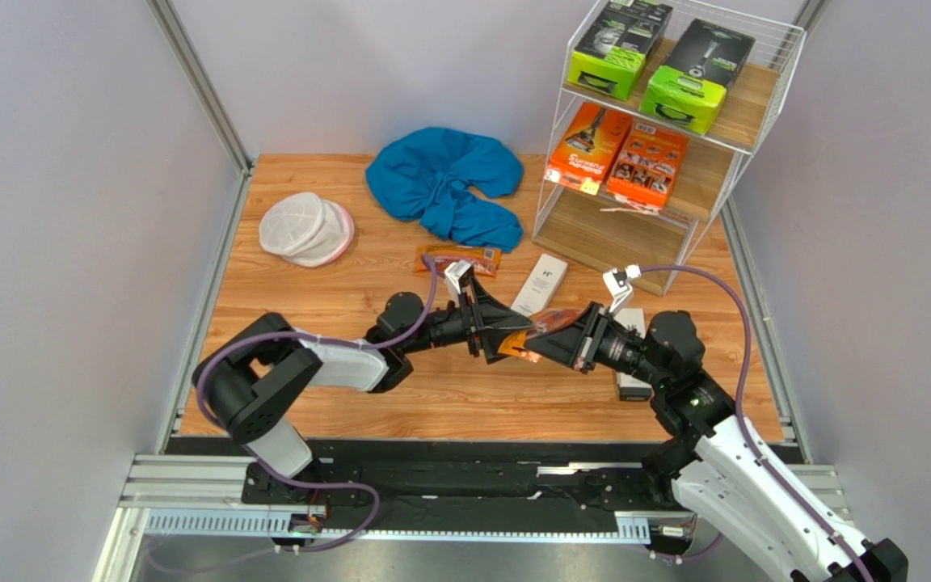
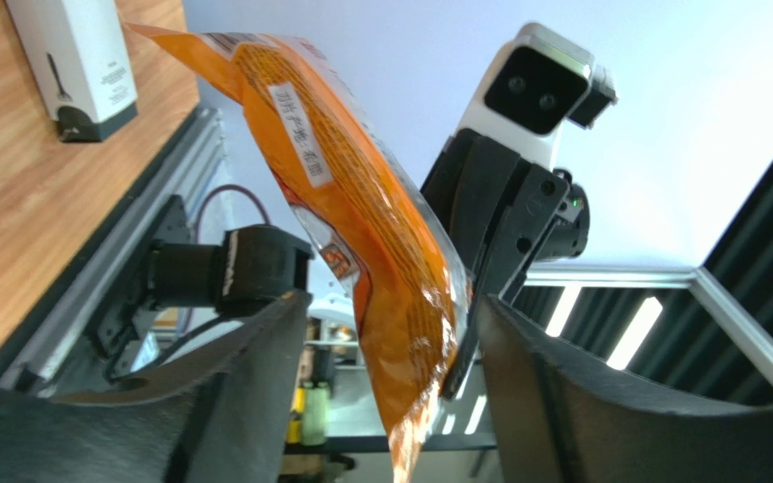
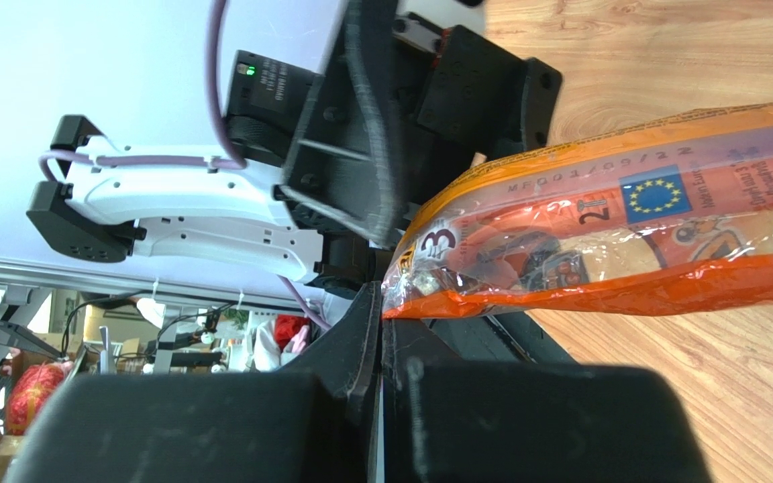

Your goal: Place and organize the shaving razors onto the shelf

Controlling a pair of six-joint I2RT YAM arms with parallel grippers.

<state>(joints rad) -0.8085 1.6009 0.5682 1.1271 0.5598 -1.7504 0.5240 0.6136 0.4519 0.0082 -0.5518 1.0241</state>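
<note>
A clear orange-trimmed bag of razors (image 1: 529,338) hangs above the table's middle, between my two grippers. My right gripper (image 1: 570,341) is shut on one edge of it; in the right wrist view the bag (image 3: 612,242) sticks out from the closed jaws (image 3: 385,307). My left gripper (image 1: 489,330) is open around the same end of the bag. The left wrist view shows the bag (image 2: 360,201) in the gap between the fingers (image 2: 391,342), with room to the left. The shelf (image 1: 744,133) stands at the back right and holds two green boxes (image 1: 619,46) and two orange cartons (image 1: 589,146).
A second orange bag (image 1: 458,258) and a slim white box (image 1: 540,284) lie on the table behind the grippers. Another white box (image 1: 632,354) lies under my right arm. A blue cloth (image 1: 446,182) and a white mesh pouch (image 1: 304,228) sit at the back.
</note>
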